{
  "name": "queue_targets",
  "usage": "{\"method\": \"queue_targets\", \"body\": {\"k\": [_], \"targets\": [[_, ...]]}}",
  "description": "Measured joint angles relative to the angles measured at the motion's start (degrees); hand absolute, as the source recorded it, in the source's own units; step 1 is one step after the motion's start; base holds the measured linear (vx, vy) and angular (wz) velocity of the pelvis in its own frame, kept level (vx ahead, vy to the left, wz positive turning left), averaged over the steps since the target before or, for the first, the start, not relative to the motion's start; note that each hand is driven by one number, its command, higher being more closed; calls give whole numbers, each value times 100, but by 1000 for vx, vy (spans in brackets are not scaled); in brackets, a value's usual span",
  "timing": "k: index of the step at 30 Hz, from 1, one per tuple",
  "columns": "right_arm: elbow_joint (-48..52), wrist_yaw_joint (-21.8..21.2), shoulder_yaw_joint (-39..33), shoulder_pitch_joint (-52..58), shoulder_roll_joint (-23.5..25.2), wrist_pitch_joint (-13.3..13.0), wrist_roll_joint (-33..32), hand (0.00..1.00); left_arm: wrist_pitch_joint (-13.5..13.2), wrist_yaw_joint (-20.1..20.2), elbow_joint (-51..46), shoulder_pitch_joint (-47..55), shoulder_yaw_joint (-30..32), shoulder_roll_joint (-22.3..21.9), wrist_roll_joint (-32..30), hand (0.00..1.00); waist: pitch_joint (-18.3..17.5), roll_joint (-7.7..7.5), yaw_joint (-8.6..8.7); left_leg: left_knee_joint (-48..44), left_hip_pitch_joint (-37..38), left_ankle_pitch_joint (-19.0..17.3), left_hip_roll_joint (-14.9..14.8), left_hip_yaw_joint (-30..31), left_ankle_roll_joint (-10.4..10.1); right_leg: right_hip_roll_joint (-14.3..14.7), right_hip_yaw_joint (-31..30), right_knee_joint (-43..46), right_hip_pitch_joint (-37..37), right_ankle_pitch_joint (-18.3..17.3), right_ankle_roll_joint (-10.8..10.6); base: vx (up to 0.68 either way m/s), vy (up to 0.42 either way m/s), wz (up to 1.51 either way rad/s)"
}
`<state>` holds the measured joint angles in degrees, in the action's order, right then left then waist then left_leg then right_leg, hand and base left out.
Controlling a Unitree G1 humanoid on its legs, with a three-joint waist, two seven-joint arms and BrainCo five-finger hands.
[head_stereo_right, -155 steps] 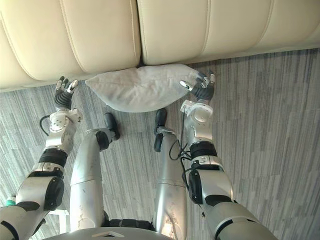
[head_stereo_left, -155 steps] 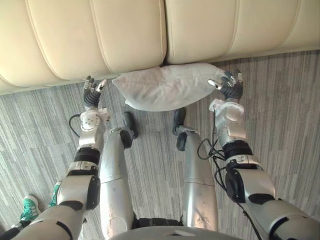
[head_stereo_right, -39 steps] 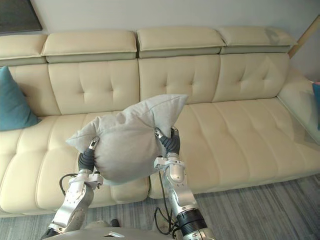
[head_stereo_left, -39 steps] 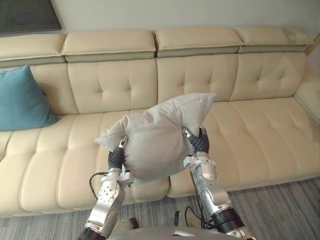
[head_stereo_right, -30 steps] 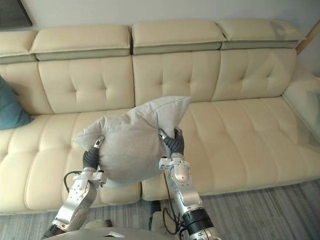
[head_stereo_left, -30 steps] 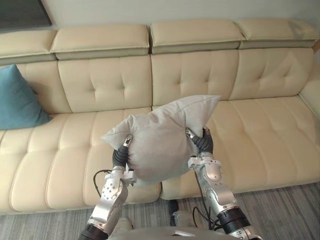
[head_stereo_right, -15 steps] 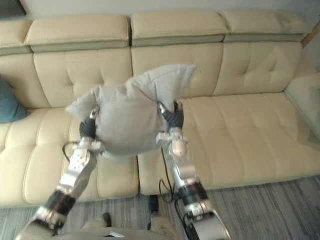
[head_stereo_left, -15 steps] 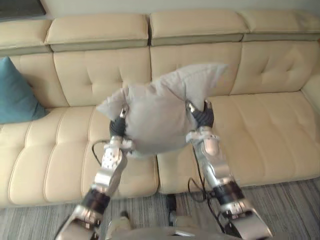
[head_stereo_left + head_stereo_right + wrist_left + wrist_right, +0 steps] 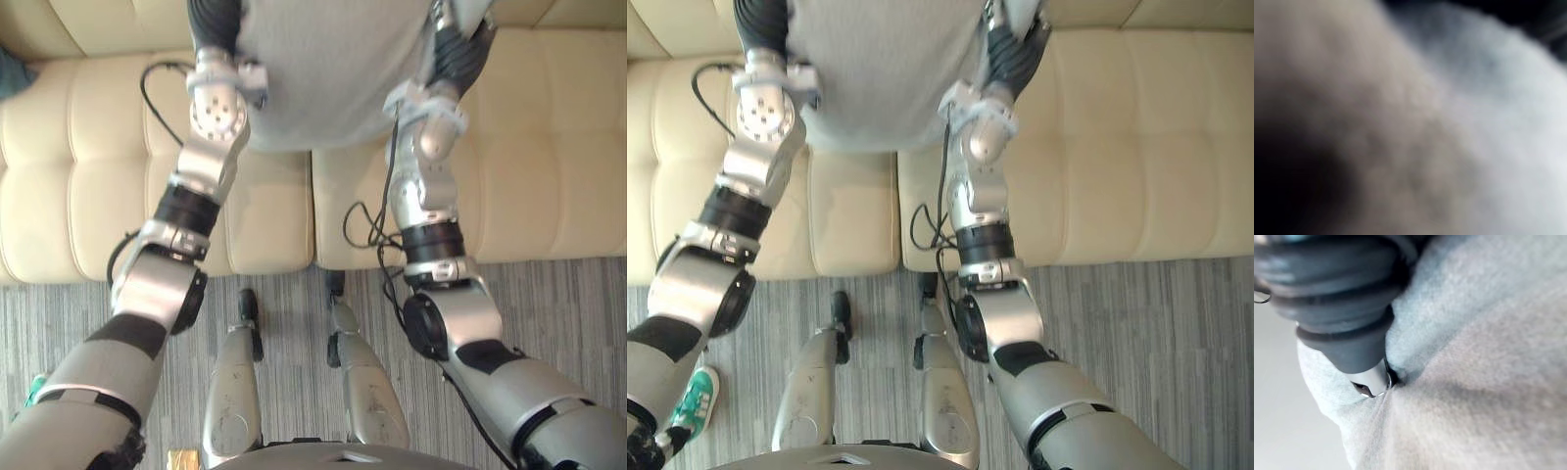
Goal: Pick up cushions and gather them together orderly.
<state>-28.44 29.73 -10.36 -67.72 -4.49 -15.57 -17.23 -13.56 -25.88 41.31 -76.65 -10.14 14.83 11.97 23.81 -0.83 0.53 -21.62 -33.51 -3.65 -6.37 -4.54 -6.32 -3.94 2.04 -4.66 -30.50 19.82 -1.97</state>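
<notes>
Both arms stretch forward and up over the sofa [image 9: 549,147], elbows nearly straight, forearms running away from the robot toward the far edge of the scene. The left hand [image 9: 217,22] sits at the left flank of the grey cushion [image 9: 333,69], its dark ribbed cover against the fabric. The right hand [image 9: 458,54] sits at the right flank, its wrist bent slightly outward. The cushion is squeezed between the two hands, held in the air above the cream seat, roughly over the seam where two seat sections meet.

In the right wrist view the right hand's ribbed cover [image 9: 1337,298] is pushed into the grey cloth, which dents around it. That hand grips the cushion. The left wrist view shows fabric at very close range [image 9: 1474,122], and the left hand's grip cannot be told.

The visible part of the cushion spans left to right between the hands, with its rounded lower edge toward the robot. Its far end is cut off, so its long axis cannot be told.

Grey striped carpet [image 9: 568,304] lies in front of the sofa, and a person's green-and-white shoe [image 9: 691,406] shows near left.
</notes>
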Motion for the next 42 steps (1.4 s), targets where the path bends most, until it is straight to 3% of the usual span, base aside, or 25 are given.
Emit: {"method": "queue_targets", "body": {"k": [2, 8, 9, 15, 23, 27, 36, 39, 42], "targets": [[-291, 147, -146, -569, -9, -81, 13, 100, 8, -1, 229, -531, 115, 41, -40, 100, 16, 1, 5, 47, -407, 113, 67, 7, 9, -58, 0, 0, -424, 86, 1, -45, 42, 15], [-474, 173, -163, -966, -40, -155, 6, 100, 6, 3, 236, -747, 477, -21, -27, 100, 119, 30, -82, 141, -989, 237, 83, 17, 14, -94, -8, 0, -1028, 174, -34, -50, 32, 9], [-450, 164, -155, -1015, -49, -155, 7, 0, 8, -1, 236, -747, 620, -104, 16, 0, 119, 30, -115, 116, -1128, 237, 78, 20, 14, -93, -5, 1, -1146, 180, -37, -49, 13, 5], [-115, 202, -90, -1264, -70, -173, -29, 0, -27, -20, 9, -707, 1503, -534, 426, 0, 120, 29, -234, -142, -1671, 187, -10, 67, 15, -41, 22, 2, -1504, 241, -61, -65, 12, 5], [179, 325, 136, -1262, -416, -162, -35, 0, -82, -21, -496, -459, 1755, -481, 605, 0, 119, 28, -350, -140, -1886, 228, -121, 74, -50, 63, 21, 12, -1726, 242, -58, -61, -19, -2], [180, 279, 243, -1263, -959, -152, -167, 0, -88, -2, -656, -460, 1751, -182, 779, 0, 119, 28, -351, -148, -1887, 244, -149, 76, -70, 87, 31, 79, -1757, 241, -58, -54, -20, -2], [43, -346, 360, -1259, -2168, -147, -1085, 0, -224, 444, -692, -340, 1858, 1249, 1277, 0, 119, 28, -390, -318, -1740, 237, -170, 78, -56, 90, 31, 192, -1567, 231, -54, -72, -18, -1], [81, -447, 357, -1048, -2530, -152, -1283, 0, -303, 552, -1035, 234, 2059, 1561, 1400, 0, 114, 22, -409, -342, -1631, 205, -187, 73, -19, 97, 45, 191, -1430, 132, -59, -65, -38, 0], [951, -570, 325, 39, -2798, -169, -1392, 0, -387, 629, -1645, 1431, 2468, 1739, 1428, 0, 113, 21, -408, -321, -1406, 134, -230, 68, -4, 133, 54, 130, -1170, 48, -72, -39, -40, 0]]}}
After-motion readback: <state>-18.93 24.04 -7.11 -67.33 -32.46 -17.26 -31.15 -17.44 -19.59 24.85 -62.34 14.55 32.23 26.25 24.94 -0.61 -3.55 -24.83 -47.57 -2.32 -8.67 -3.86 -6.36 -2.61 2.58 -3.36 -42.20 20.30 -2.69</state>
